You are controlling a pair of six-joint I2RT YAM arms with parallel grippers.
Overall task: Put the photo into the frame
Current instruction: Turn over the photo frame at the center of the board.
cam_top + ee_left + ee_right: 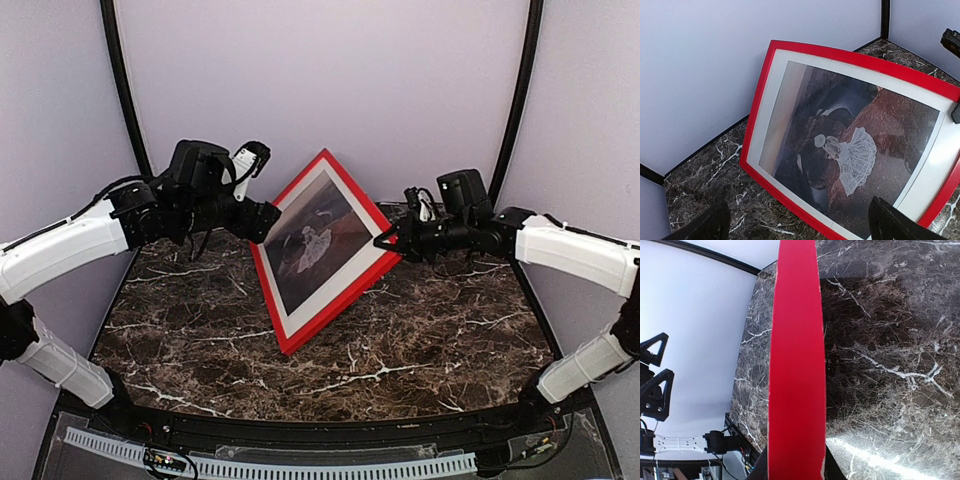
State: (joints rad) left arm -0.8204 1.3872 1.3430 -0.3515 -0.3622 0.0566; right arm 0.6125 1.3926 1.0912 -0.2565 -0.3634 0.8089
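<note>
Standing tilted on the marble table (420, 340), red frame (343, 299) with the photo (312, 240) inside, right gripper (384, 243) pinching its right edge, left gripper (267, 222) spread wide just beside its left edge.

A large, thin, red-fronted picture frame (345, 300) stood tilted across the middle of the dark, white-veined marble tabletop (430, 350), barring any straight pass from left to right there. The right gripper (385, 243) pinched its right rim, and the wide-spread left gripper (265, 222) crowded its left rim. The strip along the front edge and both front corners lay free.
</note>
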